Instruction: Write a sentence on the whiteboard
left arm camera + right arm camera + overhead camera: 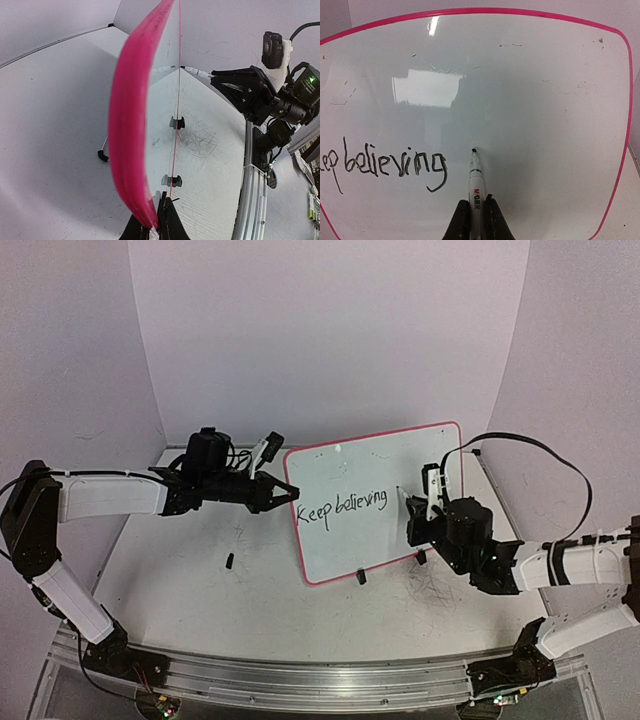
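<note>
**Two words written, one to go**

The sentence [395, 162] reads "Keep believing", about mid-height on the left half of the whiteboard [400, 455]. The board stands tilted up on the table [200, 570], propped on small black clips [360, 576]. Just right of the last "g" sits the tip of a marker [475, 182], clamped between the closed jaws of the right gripper [476, 212]. Whether the tip touches the board I cannot tell. The left gripper [154, 220] is pinched shut on the board's pink left edge, I'd say to steady it against the pen's push. "Strong." looks like what's left.
</note>
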`<state>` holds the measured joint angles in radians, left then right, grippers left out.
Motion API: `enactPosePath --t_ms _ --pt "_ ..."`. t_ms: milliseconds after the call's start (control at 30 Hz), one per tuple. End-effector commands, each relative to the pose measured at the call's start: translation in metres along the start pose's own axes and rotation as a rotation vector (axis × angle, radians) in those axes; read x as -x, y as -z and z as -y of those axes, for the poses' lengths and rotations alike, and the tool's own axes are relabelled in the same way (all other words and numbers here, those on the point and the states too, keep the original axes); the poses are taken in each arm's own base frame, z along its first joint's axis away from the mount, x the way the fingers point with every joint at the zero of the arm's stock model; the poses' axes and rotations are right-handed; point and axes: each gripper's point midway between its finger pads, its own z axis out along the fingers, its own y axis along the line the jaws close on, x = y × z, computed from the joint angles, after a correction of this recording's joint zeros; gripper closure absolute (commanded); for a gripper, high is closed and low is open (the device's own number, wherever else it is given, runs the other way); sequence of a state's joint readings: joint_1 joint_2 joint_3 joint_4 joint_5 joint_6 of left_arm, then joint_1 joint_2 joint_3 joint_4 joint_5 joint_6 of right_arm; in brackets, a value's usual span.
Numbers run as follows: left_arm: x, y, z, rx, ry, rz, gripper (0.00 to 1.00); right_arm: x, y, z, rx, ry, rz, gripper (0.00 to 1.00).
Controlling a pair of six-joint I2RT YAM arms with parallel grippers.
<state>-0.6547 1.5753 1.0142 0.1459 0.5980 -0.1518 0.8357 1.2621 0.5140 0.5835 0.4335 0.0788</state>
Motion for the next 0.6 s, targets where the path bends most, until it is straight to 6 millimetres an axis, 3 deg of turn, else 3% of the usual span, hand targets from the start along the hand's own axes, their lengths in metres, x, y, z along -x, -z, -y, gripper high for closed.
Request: enactPosePath --t_ms 0,567 --pt "-0.015 0.002 -0.014 0.09 -0.075 -0.057 1.0 0.021 -0.007 -0.001 -0.011 -0.028 0.052 1.0" --pt "-0.014 0.003 -0.014 0.094 -0.08 -0.053 1.0 0.001 -0.004 -0.012 0.055 -0.023 -0.01 1.0"
